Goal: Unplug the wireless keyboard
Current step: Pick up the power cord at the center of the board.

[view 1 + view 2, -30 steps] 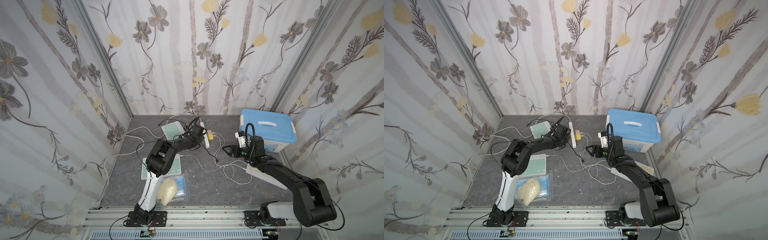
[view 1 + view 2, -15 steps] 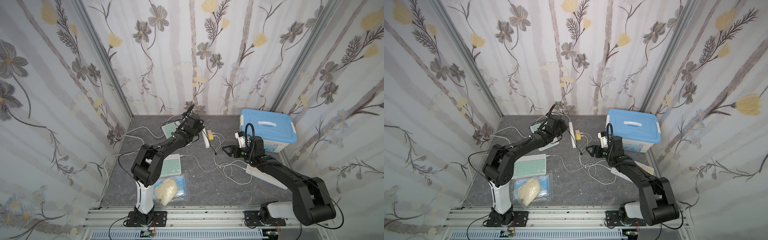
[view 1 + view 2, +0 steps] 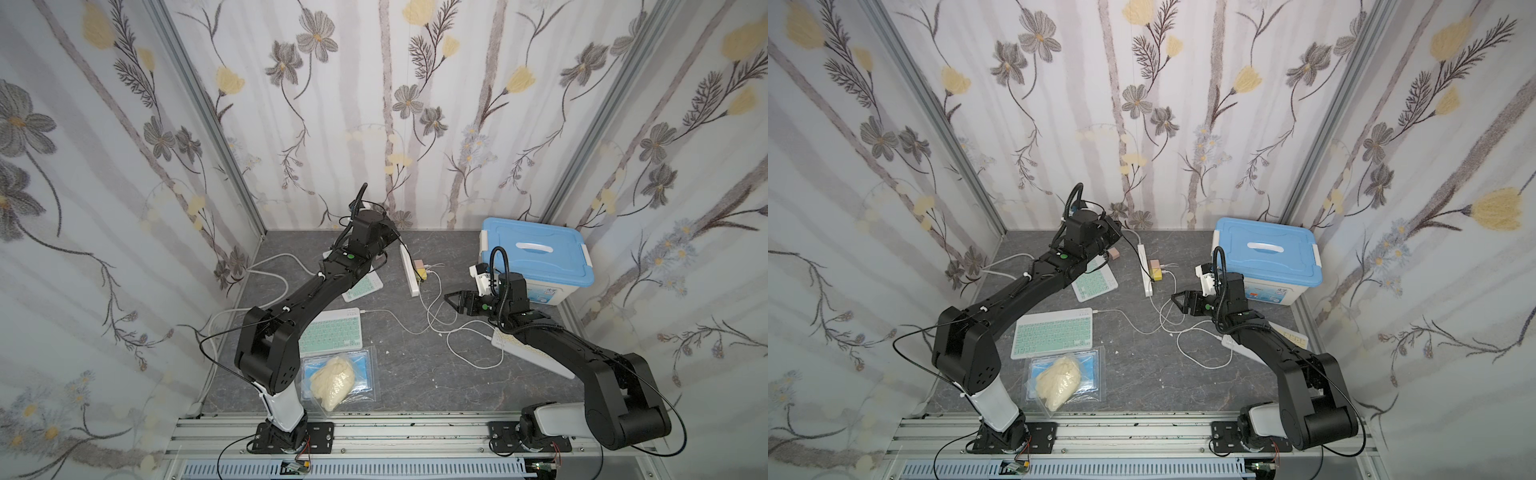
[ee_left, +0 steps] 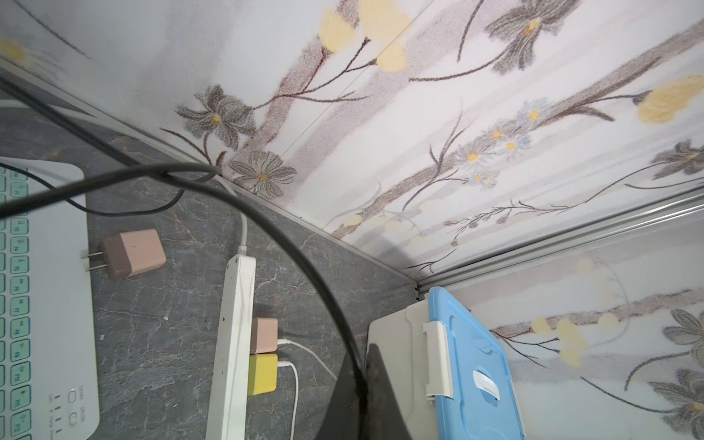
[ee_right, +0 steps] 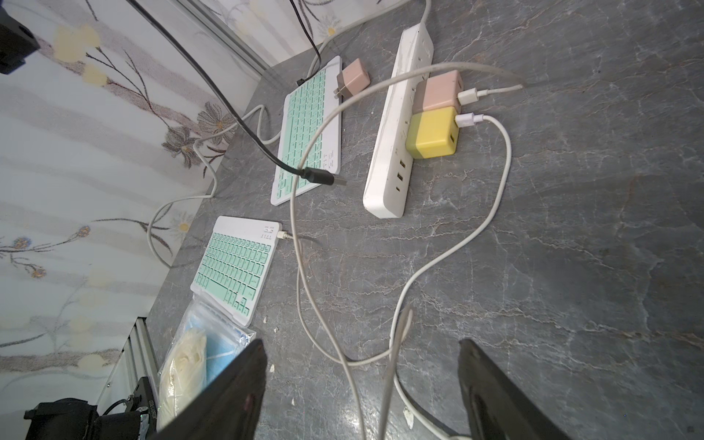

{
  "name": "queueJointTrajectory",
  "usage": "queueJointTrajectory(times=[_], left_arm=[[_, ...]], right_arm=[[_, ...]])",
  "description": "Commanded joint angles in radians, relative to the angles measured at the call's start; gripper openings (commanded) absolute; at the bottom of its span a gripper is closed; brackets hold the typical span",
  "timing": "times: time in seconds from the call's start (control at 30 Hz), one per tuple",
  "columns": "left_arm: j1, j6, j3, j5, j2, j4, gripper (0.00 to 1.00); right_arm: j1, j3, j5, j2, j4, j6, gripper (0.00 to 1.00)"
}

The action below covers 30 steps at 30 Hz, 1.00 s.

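Two mint-green keyboards lie at the left. The near keyboard (image 3: 332, 332) (image 5: 238, 266) has a white cable (image 5: 284, 235) plugged into its corner. The far keyboard (image 3: 362, 289) (image 5: 308, 125) lies partly under my left arm. My left gripper (image 3: 390, 236) (image 4: 365, 365) is raised near the back wall, shut on a black cable (image 4: 304, 247). That cable's plug (image 5: 324, 177) hangs free over the far keyboard's end. My right gripper (image 3: 453, 299) (image 5: 362, 381) stands open above loose white cables (image 5: 396, 343) and holds nothing.
A white power strip (image 3: 409, 270) (image 5: 396, 125) carries a pink charger (image 5: 438, 91) and a yellow charger (image 5: 432, 133). A loose pink charger (image 4: 131, 253) lies by the far keyboard. A blue-lidded box (image 3: 536, 257) stands back right, a plastic bag (image 3: 336, 378) front left.
My left gripper has risen from beside the far keyboard and power strip toward the back wall, now shut. The right arm has not moved.
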Motion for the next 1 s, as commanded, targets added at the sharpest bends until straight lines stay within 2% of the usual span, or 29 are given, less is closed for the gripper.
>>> queueJointTrajectory(times=[0.0,0.33,0.47,0.63,0.8,0.97], left_arm=[[0.005,0.022,0.020,0.052,-0.026,0.029,0.00],[0.003,-0.060,0.059,0.203,-0.064,0.080,0.00],[0.004,-0.068,0.079,0.270,-0.045,0.081,0.00],[-0.003,-0.095,0.091,0.360,-0.010,0.090,0.00],[-0.067,-0.109,0.151,0.417,0.056,0.076,0.00],[-0.138,-0.144,0.176,0.453,0.111,0.107,0.00]], right_arm=[[0.000,0.007,-0.015,0.006,0.030,-0.014,0.79],[0.000,0.020,-0.018,0.003,0.032,0.000,0.79],[-0.001,0.027,0.043,-0.009,0.017,0.017,0.79],[0.006,0.036,0.047,-0.051,0.030,0.013,0.79],[0.047,0.056,0.087,-0.115,0.045,-0.033,0.80],[0.064,0.137,0.084,-0.075,0.028,-0.049,0.81]])
